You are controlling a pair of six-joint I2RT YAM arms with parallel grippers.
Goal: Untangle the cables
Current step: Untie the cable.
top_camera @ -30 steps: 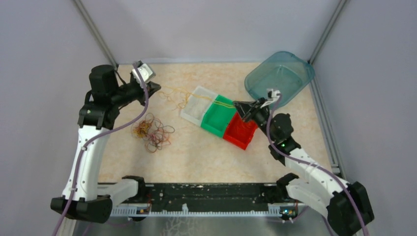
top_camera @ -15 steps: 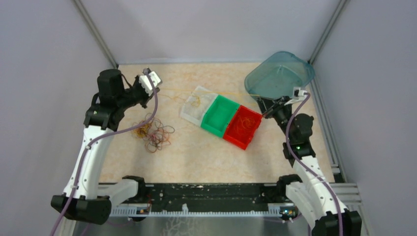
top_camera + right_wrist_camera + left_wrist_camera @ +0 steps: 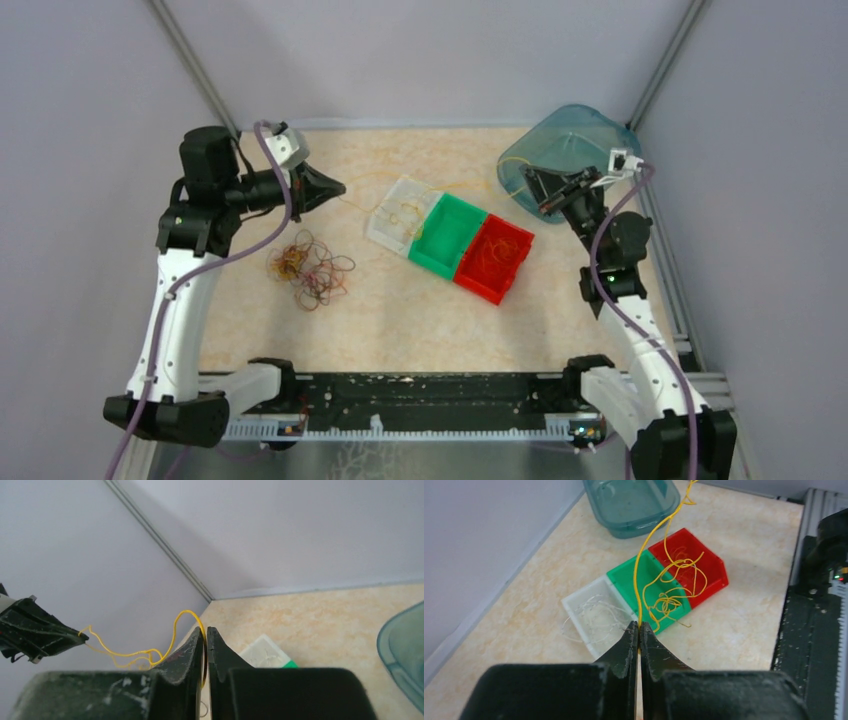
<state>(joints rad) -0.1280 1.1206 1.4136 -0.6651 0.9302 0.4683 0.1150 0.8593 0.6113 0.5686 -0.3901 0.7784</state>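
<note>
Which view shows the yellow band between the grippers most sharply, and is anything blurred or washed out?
Left wrist: sharpest, the yellow band reads crisply rising from the shut left gripper. Right wrist: band clear against the pale wall, the right gripper near the lens looks slightly soft. Top external: even light, but the band nearly vanishes against the beige table.

- The thin yellow cable, centre of the left wrist view, looks smooth and rubbery.
- The row of small white, green and red plastic bins, mid-frame in the top view, is smooth; the white one is translucent.
- The teal translucent plastic tub, upper right, is glossy.
- The beige marbled table top looks matt.
- The right gripper has matt black fingers flecked with pale scuffs.
</note>
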